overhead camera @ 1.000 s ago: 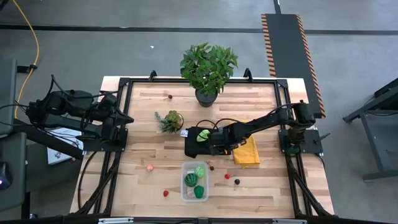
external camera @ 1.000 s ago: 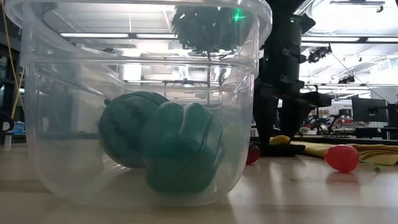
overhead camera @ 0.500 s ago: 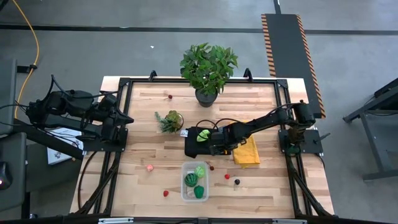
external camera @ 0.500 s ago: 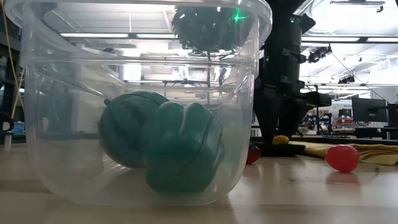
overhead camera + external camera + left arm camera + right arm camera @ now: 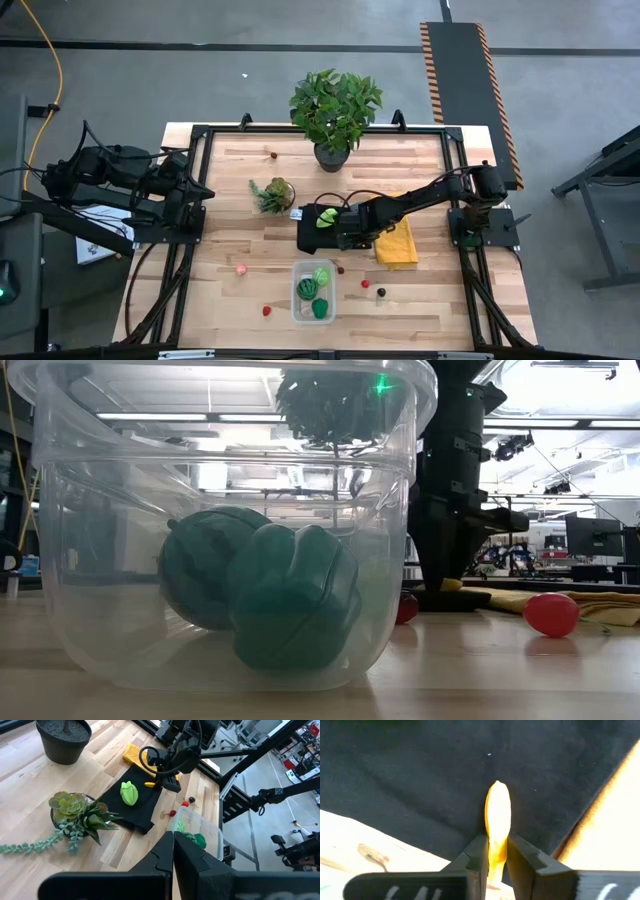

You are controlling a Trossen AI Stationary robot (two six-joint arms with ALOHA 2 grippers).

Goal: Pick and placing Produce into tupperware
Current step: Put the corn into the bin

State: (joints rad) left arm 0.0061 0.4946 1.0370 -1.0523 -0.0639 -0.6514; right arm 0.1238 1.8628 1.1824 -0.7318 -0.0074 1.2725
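Wooden table [image 5: 250, 200] is topped by black cloth [image 5: 318, 228], tupperware [image 5: 296, 305] with green produce [image 5: 308, 288] is seen near front edge, yellow banana [image 5: 497, 827] is pinched by right gripper [image 5: 494, 851] over cloth, left gripper [image 5: 173, 851] is parked pressed together at left edge.

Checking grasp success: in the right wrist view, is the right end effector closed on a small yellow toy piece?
Yes, the right end effector pinches the slim yellow toy piece between both fingers over the black cloth.

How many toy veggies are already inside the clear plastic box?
3 show in the tupperware from above: a dark green one, a lime-green one, and a bright green one at the near end. Smaller pieces may be hidden.
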